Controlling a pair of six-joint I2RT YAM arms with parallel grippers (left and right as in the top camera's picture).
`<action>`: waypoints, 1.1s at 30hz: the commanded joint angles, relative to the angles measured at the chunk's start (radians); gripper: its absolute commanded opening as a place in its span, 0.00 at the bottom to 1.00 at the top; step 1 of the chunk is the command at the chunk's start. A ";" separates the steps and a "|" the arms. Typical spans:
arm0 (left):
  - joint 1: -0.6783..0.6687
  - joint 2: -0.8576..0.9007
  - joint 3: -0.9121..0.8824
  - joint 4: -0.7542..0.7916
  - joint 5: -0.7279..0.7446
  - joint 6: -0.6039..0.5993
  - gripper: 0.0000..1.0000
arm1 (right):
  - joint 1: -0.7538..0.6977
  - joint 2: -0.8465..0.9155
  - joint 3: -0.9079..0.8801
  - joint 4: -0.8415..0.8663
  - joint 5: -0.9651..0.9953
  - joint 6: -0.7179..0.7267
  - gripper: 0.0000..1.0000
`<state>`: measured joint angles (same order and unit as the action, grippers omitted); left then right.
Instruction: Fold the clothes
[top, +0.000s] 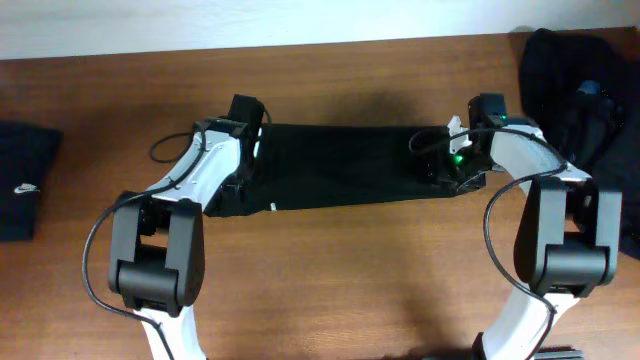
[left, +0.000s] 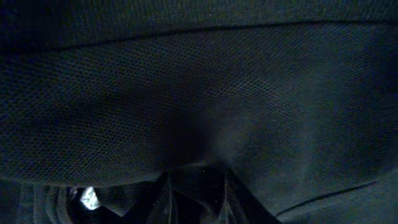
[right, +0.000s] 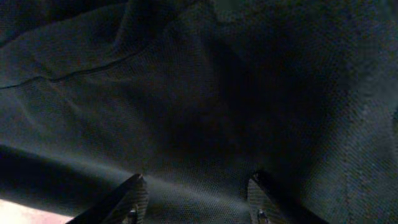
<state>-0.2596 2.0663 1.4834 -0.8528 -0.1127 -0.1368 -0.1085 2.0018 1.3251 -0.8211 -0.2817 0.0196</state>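
1. The wooden table (top: 330, 270) carries three lots of clothing. A loose pile of dark clothes (top: 565, 85) sits at 2 o'clock, just behind the right arm. A folded dark garment (top: 22, 180) with a small white logo (top: 27, 187) lies at the 9 o'clock edge, well apart from the arms.
2. The black garment (top: 350, 165) lies at the table's centre as a long flat band running from 9 to 3 o'clock. An arm covers each end, so both short edges are hidden from above.
3. The cloth is a matte, fine mesh-like knit. It is smooth in the middle and softly creased near the right end, where a thin seam (right: 74, 71) crosses it. A tiny white tag (top: 273, 208) shows on its 6 o'clock edge.
4. The left gripper (left: 196, 193) is low over the 9 o'clock end with its jaws a little apart. Fabric fills the view beyond them, and whether any cloth sits between them cannot be told.
5. The right gripper (right: 196, 190) is at the 3 o'clock end with its jaws spread wide. The tips are down at the cloth and pinch nothing.
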 joint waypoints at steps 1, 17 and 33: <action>0.002 -0.047 0.077 -0.013 -0.003 -0.013 0.28 | -0.016 0.026 0.024 -0.069 0.079 -0.005 0.63; 0.002 -0.114 0.077 -0.041 0.136 -0.013 0.42 | -0.019 -0.083 0.298 -0.243 0.298 -0.005 0.99; 0.048 -0.001 0.061 -0.031 0.196 -0.012 0.42 | -0.073 0.053 0.298 -0.188 0.108 -0.136 0.99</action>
<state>-0.2138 2.0632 1.5459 -0.8856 0.0551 -0.1436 -0.1711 2.0029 1.6257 -1.0126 -0.0895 -0.0498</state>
